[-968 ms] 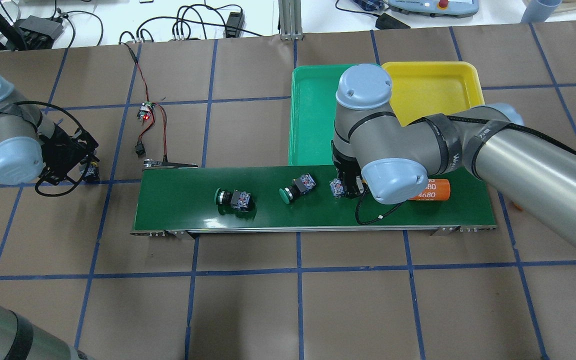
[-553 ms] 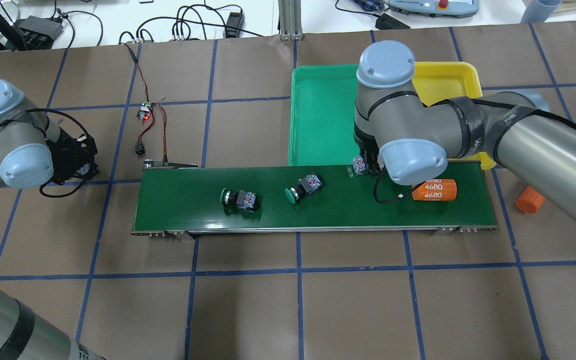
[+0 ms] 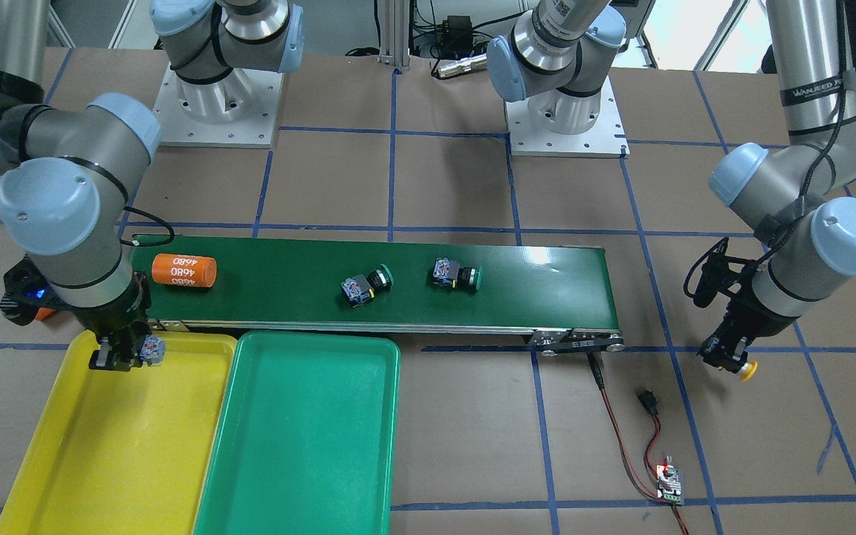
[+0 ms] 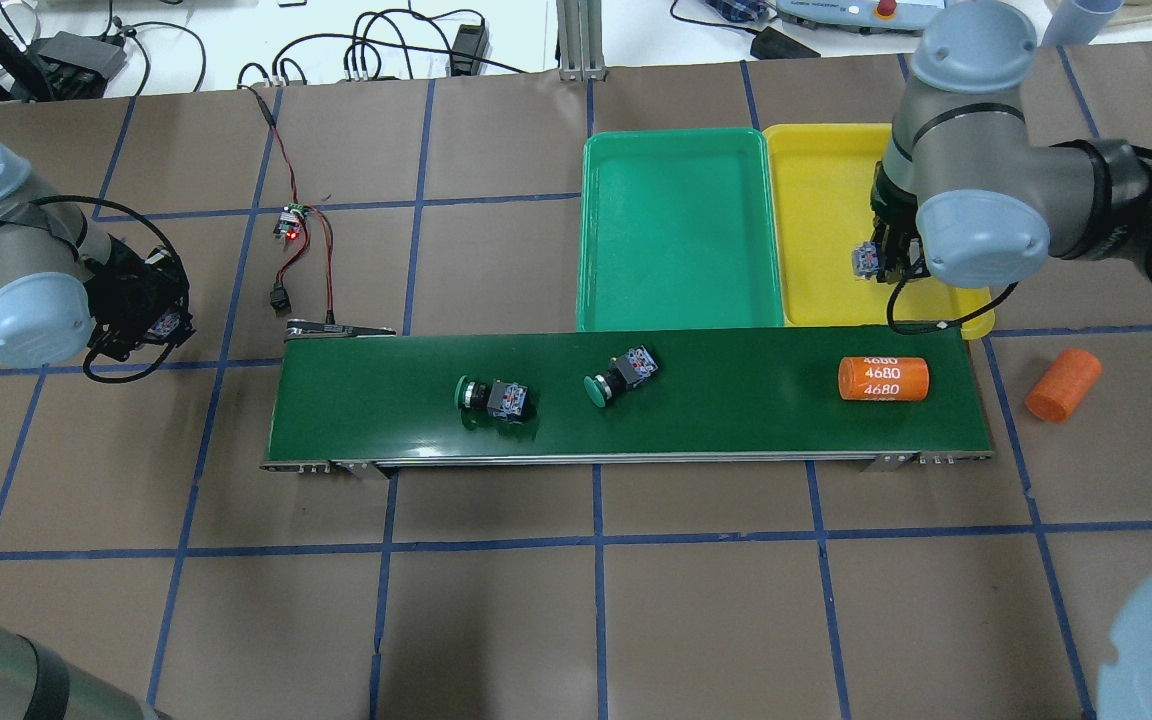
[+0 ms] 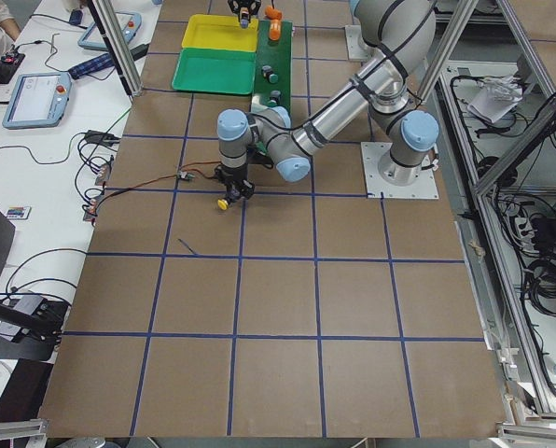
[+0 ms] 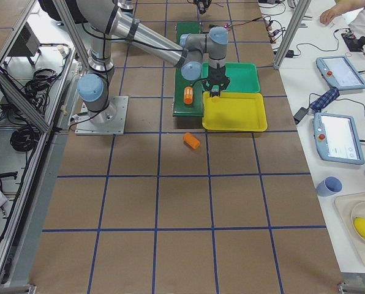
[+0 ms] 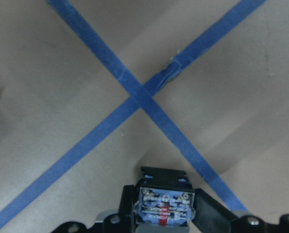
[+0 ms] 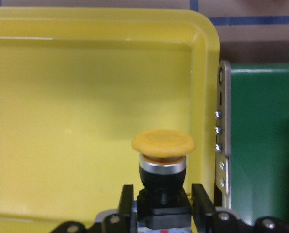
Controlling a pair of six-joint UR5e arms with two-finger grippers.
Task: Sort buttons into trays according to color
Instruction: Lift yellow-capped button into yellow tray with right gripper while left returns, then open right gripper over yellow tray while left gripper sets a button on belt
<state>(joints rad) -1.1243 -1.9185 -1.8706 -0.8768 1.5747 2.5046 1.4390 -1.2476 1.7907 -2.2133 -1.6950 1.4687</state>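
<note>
1. The right gripper (image 3: 120,355) hangs low over the yellow tray (image 3: 101,453), at the corner nearest the belt (image 3: 539,286). Its fingers pinch the black body of a yellow button (image 8: 164,143). My reading is that the button is held here for release, since cap and tray match in color.
2. That button lies about level. Its long axis runs along the tray, with the cap toward the robot's right and the grey contact block toward the green tray (image 3: 302,438). The grip across the body leaves both ends free, so it should drop cleanly.
3. The left gripper (image 3: 728,355) hangs over bare table beyond the belt's far end, well apart from both trays. It is clamped on the other yellow button (image 3: 746,368), above a cross of blue tape. This arm probably waits so the two arms do not crowd one tray.
4. The other yellow button lies roughly level. Its cap points sideways, out from the fingers, and its contact block faces the wrist camera.
5. A green button (image 3: 366,285) and a second green button (image 3: 457,276) lie on their sides near mid-belt, close together, not yet sorted. Both caps point roughly toward the robot's left.
6. An orange cylinder (image 3: 183,270) lies on the belt near the yellow tray. It is no part of the sorting.
</note>
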